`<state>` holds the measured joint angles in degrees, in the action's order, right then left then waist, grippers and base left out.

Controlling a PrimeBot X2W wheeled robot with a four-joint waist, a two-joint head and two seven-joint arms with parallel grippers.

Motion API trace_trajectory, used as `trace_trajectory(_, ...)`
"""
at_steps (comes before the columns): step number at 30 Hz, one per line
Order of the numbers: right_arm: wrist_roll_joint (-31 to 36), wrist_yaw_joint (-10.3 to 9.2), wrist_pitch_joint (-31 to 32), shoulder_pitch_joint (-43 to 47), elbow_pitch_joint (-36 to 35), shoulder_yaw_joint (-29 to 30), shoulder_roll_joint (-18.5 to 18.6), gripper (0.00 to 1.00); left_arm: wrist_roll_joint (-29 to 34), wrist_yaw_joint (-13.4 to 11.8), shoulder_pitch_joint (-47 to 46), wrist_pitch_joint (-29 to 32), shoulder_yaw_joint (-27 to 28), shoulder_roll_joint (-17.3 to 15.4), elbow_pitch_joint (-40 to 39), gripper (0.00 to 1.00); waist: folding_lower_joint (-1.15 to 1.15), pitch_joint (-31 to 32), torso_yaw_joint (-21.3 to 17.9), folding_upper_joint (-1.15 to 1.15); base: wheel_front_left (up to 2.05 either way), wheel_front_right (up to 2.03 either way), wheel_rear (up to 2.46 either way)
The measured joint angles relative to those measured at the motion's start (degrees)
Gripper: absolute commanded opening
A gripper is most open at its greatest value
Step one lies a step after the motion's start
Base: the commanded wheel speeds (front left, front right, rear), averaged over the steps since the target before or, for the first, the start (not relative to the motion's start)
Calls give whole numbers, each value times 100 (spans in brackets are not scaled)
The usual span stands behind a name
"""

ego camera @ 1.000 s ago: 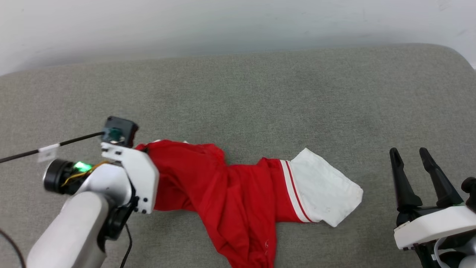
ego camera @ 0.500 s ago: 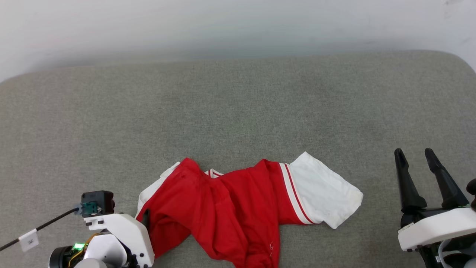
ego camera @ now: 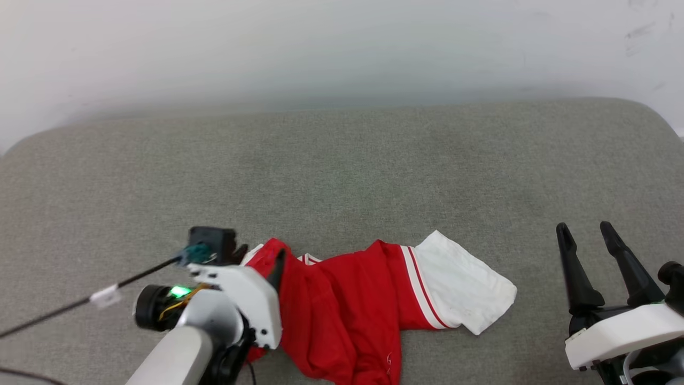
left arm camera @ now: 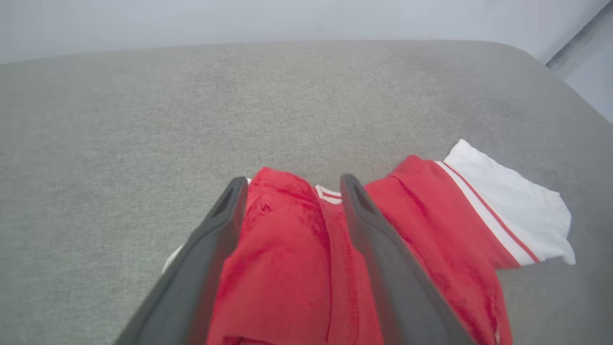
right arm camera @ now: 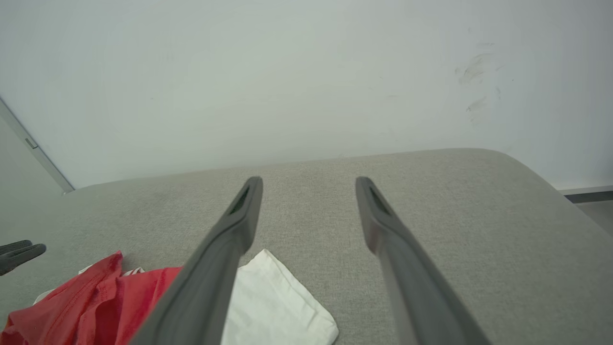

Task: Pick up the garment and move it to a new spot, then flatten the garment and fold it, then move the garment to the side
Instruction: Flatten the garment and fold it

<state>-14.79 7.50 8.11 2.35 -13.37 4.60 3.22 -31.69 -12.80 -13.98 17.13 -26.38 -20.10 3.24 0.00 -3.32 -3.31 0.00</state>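
Garment point(ego camera: 342, 305): crumpled bright red jersey, white lining flap and striped trim showing, on grey fabric surface point(ego camera: 342, 176). Left gripper point(left arm camera: 293, 184) fingers spread wide over it; right gripper point(ego camera: 583, 227) fingers wide, well apart.

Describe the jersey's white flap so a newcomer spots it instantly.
On the grey padded surface lies a crumpled red jersey. Its end toward the right hand is a flat white panel edged by red-and-white stripes; the rest is mostly red.

Broad bare grey cushion point(ego camera: 342, 160) beyond the crumpled garment point(ego camera: 342, 305), pale wall point(ego camera: 342, 43) behind its far edge.
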Motion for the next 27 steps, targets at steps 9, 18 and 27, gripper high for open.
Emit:
trace_trajectory(9, 5, 0, -54, -159, -93, -153, 96, 100, -121, 481, -881, 1103, -480, 66, 990, 100, 0, -330, -168, 0, 0, 0, 0)
trace_trajectory(18, -36, 0, -204, -234, 86, -124, 94, 100, -162, 659, -1127, 1341, -591, 31, 1314, 0, 0, -549, -262, 0, 0, 0, 0)
trace_trajectory(27, -27, 0, -204, -205, 116, 16, 62, 100, 51, 321, -726, 1133, -472, -410, -25, 0, 0, -437, 47, 0, 0, 0, 0)
